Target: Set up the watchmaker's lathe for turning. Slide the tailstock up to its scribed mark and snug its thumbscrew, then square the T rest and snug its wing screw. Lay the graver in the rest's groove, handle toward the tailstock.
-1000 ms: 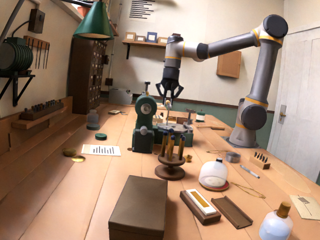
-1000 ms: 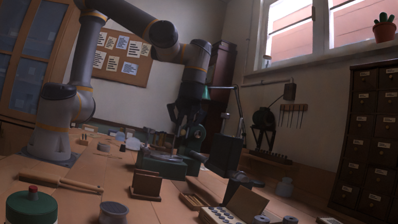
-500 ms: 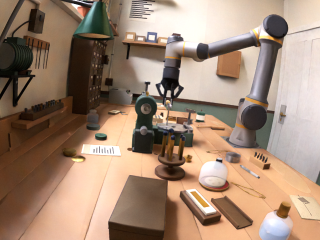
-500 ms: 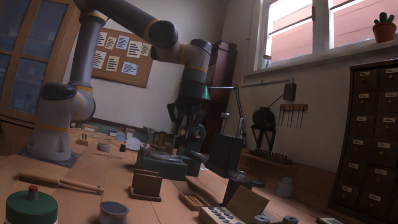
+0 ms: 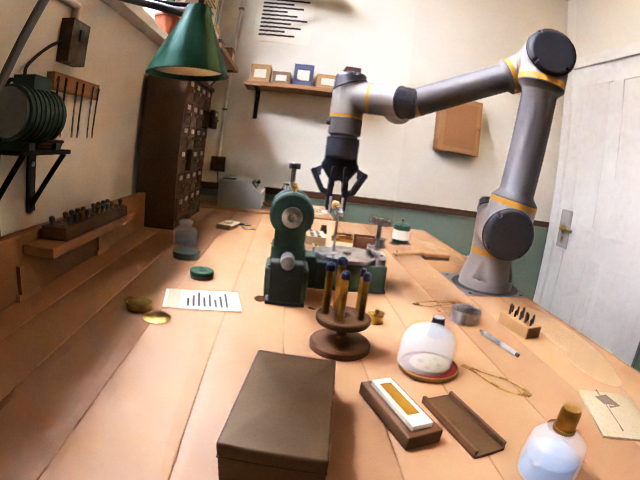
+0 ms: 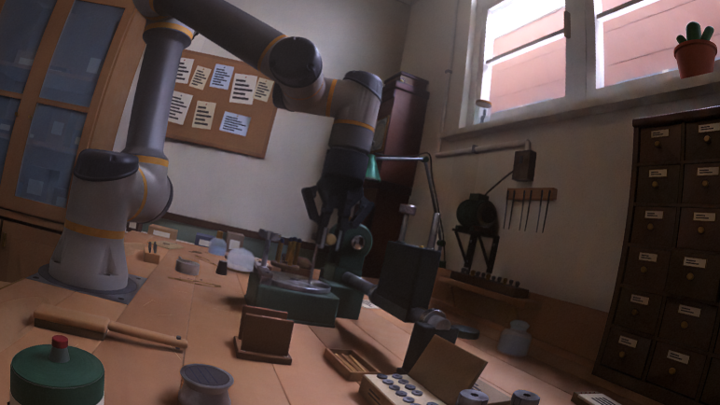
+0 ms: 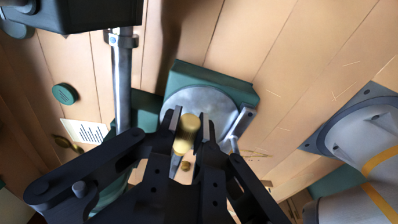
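At mid-bench stands the green watchmaker's lathe (image 5: pixel 289 248), with its round steel plate (image 7: pixel 200 110) on a green base. A thin steel post rises from the plate to a knurled brass thumbscrew (image 7: pixel 185 133), and my gripper (image 7: pixel 188 127) hangs straight down over it, closed on that brass knob (image 5: pixel 336 205). The T rest (image 5: pixel 379 223) stands at the far side of the plate. A steel bar (image 7: pixel 121 84) runs along the lathe bed. A wooden-handled tool (image 6: pixel 108 327), perhaps the graver, lies on the bench near the arm's base.
A brown box (image 5: pixel 279 408) sits at the near edge. A stand of blue-tipped tools (image 5: pixel 341 320), a glass dome (image 5: pixel 427 349) and a stone in its tray (image 5: pixel 400 405) crowd the front. The arm's base (image 5: pixel 486 258) stands to the right.
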Robot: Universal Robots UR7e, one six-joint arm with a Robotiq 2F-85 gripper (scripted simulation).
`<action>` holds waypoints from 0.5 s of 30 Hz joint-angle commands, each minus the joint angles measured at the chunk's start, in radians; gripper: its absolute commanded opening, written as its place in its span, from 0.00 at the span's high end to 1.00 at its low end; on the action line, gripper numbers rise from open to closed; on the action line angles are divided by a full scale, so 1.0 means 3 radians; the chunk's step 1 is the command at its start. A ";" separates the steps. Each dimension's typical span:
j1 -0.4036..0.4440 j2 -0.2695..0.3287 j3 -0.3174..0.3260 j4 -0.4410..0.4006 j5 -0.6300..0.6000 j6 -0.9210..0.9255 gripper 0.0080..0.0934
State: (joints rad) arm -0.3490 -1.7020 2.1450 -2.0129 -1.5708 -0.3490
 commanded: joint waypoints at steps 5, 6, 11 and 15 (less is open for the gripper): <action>0.0000 -0.0001 -0.0001 -0.0001 0.0000 0.0000 0.92; 0.0000 -0.0001 -0.0001 -0.0001 0.0000 0.0000 0.92; 0.0000 -0.0001 -0.0001 -0.0001 0.0000 0.0000 0.88; 0.0000 -0.0001 -0.0001 -0.0001 0.0000 0.0000 0.85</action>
State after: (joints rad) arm -0.3491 -1.7020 2.1450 -2.0129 -1.5708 -0.3490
